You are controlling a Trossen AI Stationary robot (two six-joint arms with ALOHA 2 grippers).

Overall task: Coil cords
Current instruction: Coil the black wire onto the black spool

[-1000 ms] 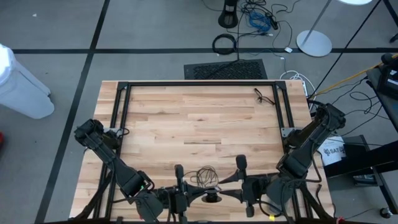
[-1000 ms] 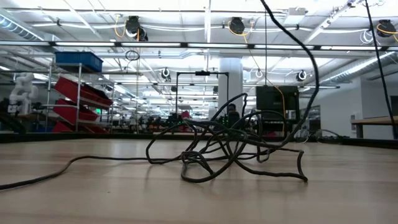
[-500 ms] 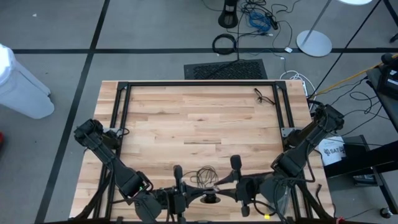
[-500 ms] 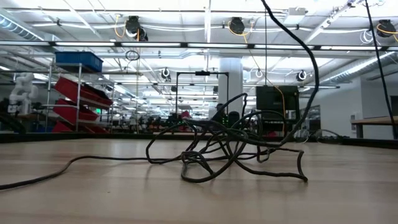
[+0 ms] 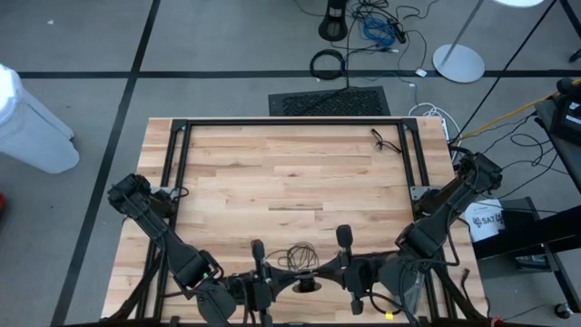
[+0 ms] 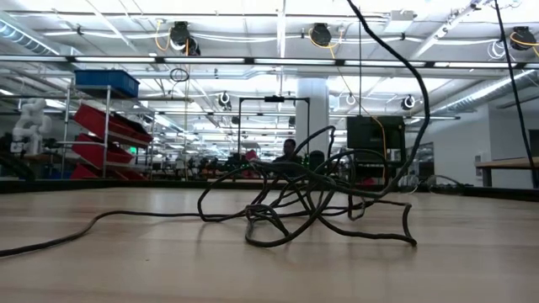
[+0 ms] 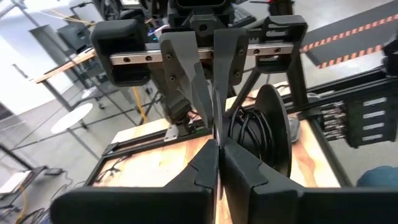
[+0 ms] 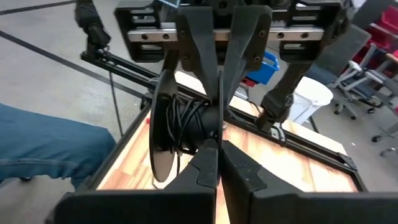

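Both grippers, left [image 5: 259, 289] and right [image 5: 349, 277], are closed, facing across the tangled cord [image 5: 298, 255] at the counter's [image 5: 272, 173] near edge.

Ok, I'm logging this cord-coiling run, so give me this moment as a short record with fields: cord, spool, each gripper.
cord: thin black cord, loose tangle at the table's near edge, one strand rising out of the low view
spool: dark disc wound with cord, between the two grippers
left gripper: near edge, fingers together, facing the right gripper
right gripper: near edge, shut
coiling: most cord not yet wound
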